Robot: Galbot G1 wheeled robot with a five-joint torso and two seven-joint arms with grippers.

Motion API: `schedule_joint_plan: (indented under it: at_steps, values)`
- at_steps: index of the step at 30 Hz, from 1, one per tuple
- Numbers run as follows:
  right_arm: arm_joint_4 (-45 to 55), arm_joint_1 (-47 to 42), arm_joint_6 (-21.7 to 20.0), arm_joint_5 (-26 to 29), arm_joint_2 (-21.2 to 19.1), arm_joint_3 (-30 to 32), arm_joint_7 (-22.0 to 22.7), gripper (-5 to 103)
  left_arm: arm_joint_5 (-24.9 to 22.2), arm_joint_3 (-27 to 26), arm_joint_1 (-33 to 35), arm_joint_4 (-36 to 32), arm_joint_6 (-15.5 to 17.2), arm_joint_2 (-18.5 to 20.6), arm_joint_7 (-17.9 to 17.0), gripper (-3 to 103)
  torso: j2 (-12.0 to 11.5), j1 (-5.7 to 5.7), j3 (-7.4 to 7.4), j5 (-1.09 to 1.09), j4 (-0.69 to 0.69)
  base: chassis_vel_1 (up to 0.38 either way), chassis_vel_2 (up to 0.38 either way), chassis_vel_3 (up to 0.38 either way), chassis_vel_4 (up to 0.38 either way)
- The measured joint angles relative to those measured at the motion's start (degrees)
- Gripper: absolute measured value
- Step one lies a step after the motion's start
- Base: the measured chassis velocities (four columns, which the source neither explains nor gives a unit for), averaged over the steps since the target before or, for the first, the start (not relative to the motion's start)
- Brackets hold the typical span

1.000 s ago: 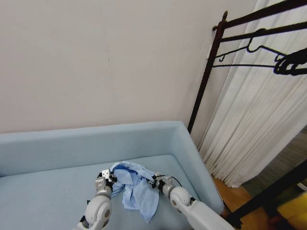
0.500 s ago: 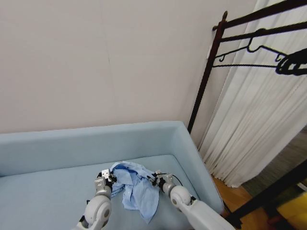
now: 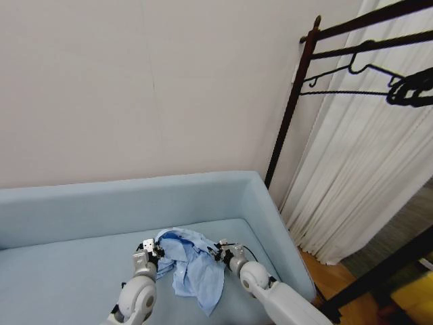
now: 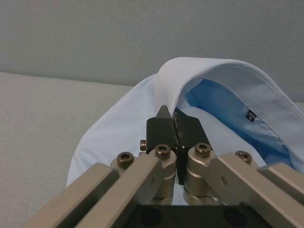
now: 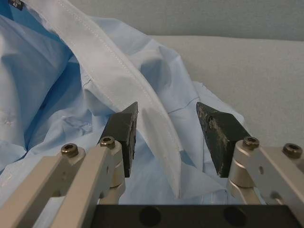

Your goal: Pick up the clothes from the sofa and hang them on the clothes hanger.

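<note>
A light blue shirt (image 3: 194,265) lies crumpled on the pale blue sofa (image 3: 81,210), its hem trailing toward the front. My left gripper (image 4: 175,124) is shut on the shirt's collar (image 4: 209,71), holding it at the shirt's left side (image 3: 153,254). My right gripper (image 5: 167,124) stands open at the shirt's right side (image 3: 220,252), with the collar's pointed end between its fingers. Black hangers (image 3: 410,88) hang on the dark clothes rack (image 3: 298,95) at the upper right.
The sofa's backrest (image 3: 135,203) and right armrest (image 3: 277,230) border the seat. A white curtain (image 3: 365,176) hangs behind the rack. Wooden floor (image 3: 338,277) lies to the right of the sofa.
My right gripper has risen slightly. The left gripper and the shirt stay where they were.
</note>
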Motion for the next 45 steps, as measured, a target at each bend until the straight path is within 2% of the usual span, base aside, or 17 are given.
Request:
schedule_joint_plan:
  at_steps: [3,6,9,12,15,16,18,21,24,26,27,30,33,36,39,42,45]
  values:
    - [0.13,-0.19,-0.05,-0.04,-0.05,0.27,-0.03,41,0.01,0.00,0.00,0.02,-0.08,-0.04,0.12,0,0.00,0.00,0.00,0.00,0.00,0.000,0.000,0.000,0.000]
    - [0.14,-0.28,-0.22,-0.07,-0.08,0.39,-0.02,62,0.08,-0.06,0.05,0.08,-0.16,-0.05,0.21,0,0.00,0.00,0.00,0.00,0.00,0.000,0.000,0.000,0.000]
    - [0.12,-0.31,-0.45,-0.02,-0.02,0.39,-0.02,62,0.09,-0.12,0.10,0.08,-0.19,-0.05,0.24,0,0.00,0.00,0.00,0.00,0.00,0.000,0.000,0.000,0.000]
    - [-0.47,-0.40,-0.54,0.11,0.26,0.20,-0.07,84,0.10,-0.17,0.15,0.03,-0.20,-0.02,0.25,0,0.00,0.00,0.00,0.00,0.00,0.000,0.000,0.000,0.000]
    - [-0.90,-0.59,-0.54,0.11,0.52,0.14,-0.29,84,0.12,-0.18,0.19,0.00,-0.23,-0.02,0.25,0,0.00,0.00,0.00,0.00,0.00,0.000,0.000,0.000,0.000]
    - [-1.11,-0.68,-0.54,0.11,0.68,0.12,-0.40,94,0.14,-0.19,0.24,-0.02,-0.24,-0.05,0.26,0,0.00,0.00,0.00,0.00,0.00,0.000,0.000,0.000,0.000]
    - [-1.63,-0.77,-0.32,0.09,0.98,0.13,-0.74,101,0.21,-0.20,0.34,-0.05,-0.26,-0.07,0.26,0,0.00,0.00,0.00,0.00,0.00,0.000,0.000,0.000,0.000]
    - [-2.19,-0.81,-0.10,0.05,1.19,0.28,-1.32,101,0.23,-0.20,0.43,-0.16,-0.27,-0.09,0.27,0,0.00,0.00,0.00,0.00,0.00,0.000,0.000,0.000,0.000]
    - [-2.50,-0.94,0.15,-0.03,1.33,0.40,-1.93,82,0.24,-0.20,0.39,-0.34,-0.28,-0.09,0.27,0,0.00,0.00,0.00,0.00,0.00,0.000,0.000,0.000,0.000]
    - [-2.50,-1.02,0.19,-0.05,1.38,0.42,-1.99,82,0.24,-0.20,0.33,-0.34,-0.28,-0.09,0.27,0,0.01,0.00,0.00,0.00,0.00,0.000,0.000,0.000,0.000]
    - [-2.50,-1.12,0.23,-0.09,1.44,0.43,-2.08,71,0.24,-0.17,0.28,-0.34,-0.28,-0.10,0.28,0,0.00,0.00,0.00,0.00,0.00,0.000,0.000,0.000,0.000]
    - [-2.50,-1.25,0.31,-0.21,1.48,0.49,-2.39,71,0.24,-0.11,0.24,-0.34,-0.28,-0.11,0.28,0,0.00,0.00,0.00,0.00,0.00,0.000,0.000,0.000,0.000]
    - [-2.50,-1.35,0.38,-0.40,1.57,0.59,-2.73,49,0.24,-0.03,0.19,-0.34,-0.28,-0.14,0.28,0,0.01,0.00,0.00,0.00,0.00,0.000,0.000,0.000,0.000]
    - [-2.50,-1.40,0.45,-0.47,1.64,0.61,-2.84,49,0.24,0.01,0.13,-0.32,-0.28,-0.15,0.28,0,0.01,0.00,0.00,0.00,0.00,0.000,0.000,0.000,0.000]
    - [-2.50,-1.46,0.56,-0.61,1.64,0.61,-2.98,28,0.23,0.04,-0.01,-0.22,-0.28,-0.15,0.27,0,0.01,0.00,0.00,0.00,0.00,0.000,0.000,0.000,0.000]
    - [-2.43,-1.51,0.61,-0.68,1.62,0.61,-3.00,28,0.22,0.05,-0.09,-0.15,-0.28,-0.15,0.28,0,0.02,0.00,0.00,0.00,0.00,0.000,0.000,0.000,0.000]
    - [-2.39,-1.55,0.67,-0.79,1.66,0.64,-2.99,6,0.20,0.06,-0.17,-0.09,-0.28,-0.15,0.29,0,0.01,0.00,0.00,0.00,0.00,0.000,0.000,0.000,0.000]
